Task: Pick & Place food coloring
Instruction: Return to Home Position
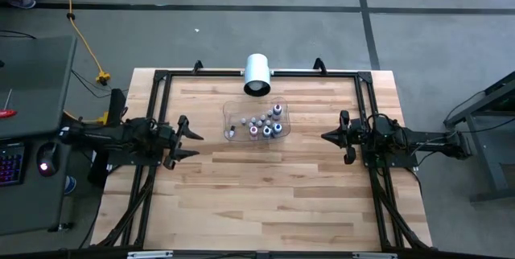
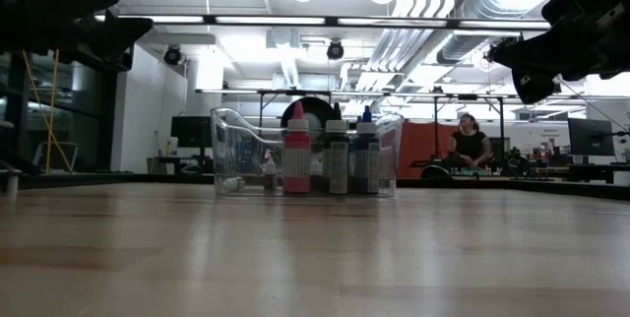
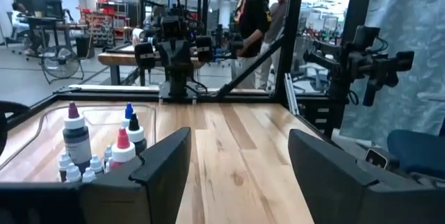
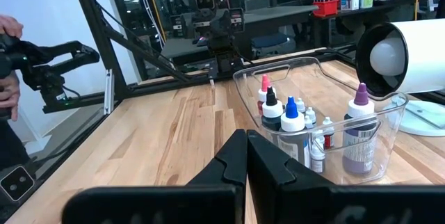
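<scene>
Wooden table (image 1: 273,203) in an open workshop | food coloring bottles (image 1: 265,124) stand clustered inside the clear bin (image 1: 232,116) (toward the far edge, just in front of a white cylinder (image 1: 257,74)) | left gripper (image 1: 196,142) hovers left of the bin, fingers apart | right gripper (image 1: 326,137) hovers to its right, fingers pressed together

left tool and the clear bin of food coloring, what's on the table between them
Nothing: the high view shows only bare wooden table between the left tool and the clear bin.
</scene>
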You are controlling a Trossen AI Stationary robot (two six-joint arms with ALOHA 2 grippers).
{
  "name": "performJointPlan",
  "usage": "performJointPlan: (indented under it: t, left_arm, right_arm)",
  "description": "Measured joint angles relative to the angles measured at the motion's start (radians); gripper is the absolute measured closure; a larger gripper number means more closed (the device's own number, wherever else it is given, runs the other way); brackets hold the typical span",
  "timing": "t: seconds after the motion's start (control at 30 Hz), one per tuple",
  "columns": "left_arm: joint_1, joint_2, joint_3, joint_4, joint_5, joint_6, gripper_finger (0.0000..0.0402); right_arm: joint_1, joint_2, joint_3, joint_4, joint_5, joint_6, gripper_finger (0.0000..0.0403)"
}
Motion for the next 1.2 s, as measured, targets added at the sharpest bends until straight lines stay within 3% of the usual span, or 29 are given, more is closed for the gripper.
performJointPlan:
  t: [0.4,0.7,0.87,1.03,1.2]
  left_arm:
    - [0.001,-0.020,-0.008,-0.016,-0.004,0.052,0.0163]
    - [0.004,-0.020,-0.009,-0.097,-0.095,0.180,0.0163]
    - [0.072,-0.017,-0.009,-0.097,-0.098,0.238,0.0163]
    - [0.128,0.000,-0.010,-0.101,-0.072,0.226,0.0163]
    - [0.109,0.021,-0.011,-0.102,-0.067,0.208,0.0163]
  right_arm:
    - [0.000,0.000,0.000,0.000,0.000,0.000,0.0402]
    - [0.000,0.000,0.000,0.000,0.000,0.000,0.0402]
    - [0.000,0.000,0.000,0.000,0.000,0.000,0.0402]
    - [0.000,0.000,0.000,0.000,0.000,0.000,0.0402]
    - [0.000,0.000,0.000,0.000,0.000,0.000,0.0402]
